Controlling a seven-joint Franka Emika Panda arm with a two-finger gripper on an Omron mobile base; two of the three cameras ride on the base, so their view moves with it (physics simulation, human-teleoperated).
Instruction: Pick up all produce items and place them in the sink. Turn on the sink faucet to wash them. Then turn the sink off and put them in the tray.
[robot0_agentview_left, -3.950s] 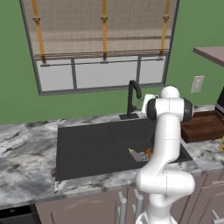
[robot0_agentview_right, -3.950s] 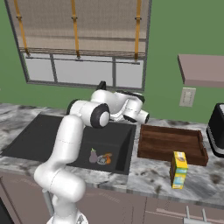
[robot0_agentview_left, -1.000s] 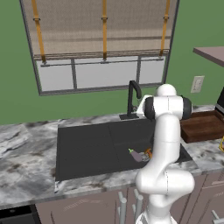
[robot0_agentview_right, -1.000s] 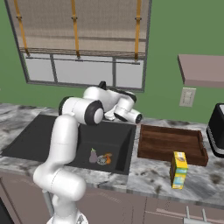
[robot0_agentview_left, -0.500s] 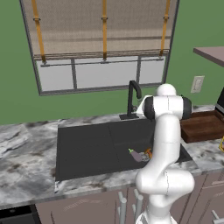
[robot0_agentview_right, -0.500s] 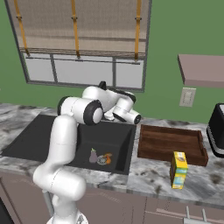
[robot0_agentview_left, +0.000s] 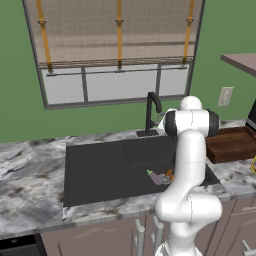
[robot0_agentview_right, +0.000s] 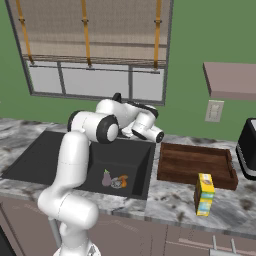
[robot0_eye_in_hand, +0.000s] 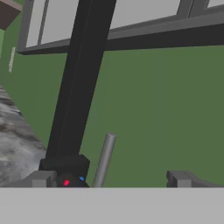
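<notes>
The produce sits in the sink (robot0_agentview_right: 30, 155): the purple piece (robot0_agentview_right: 106, 178) and the orange piece (robot0_agentview_right: 123, 181) lie side by side on the basin floor near the front right corner. The tray (robot0_agentview_right: 195, 165) rests on the counter (robot0_agentview_right: 175, 200), just right of the sink.

The step in hand appears to be turning on the faucet (robot0_eye_in_hand: 83, 78). You hold the end effector (robot0_eye_in_hand: 109, 180) released, fingers spread wide, nothing between them. In the hand view, the faucet column stands close ahead and left of centre, its long axis upright. A slim grey lever (robot0_eye_in_hand: 104, 159) rises between the fingertips, nearer the left one. Approach forward, biased left.
</notes>
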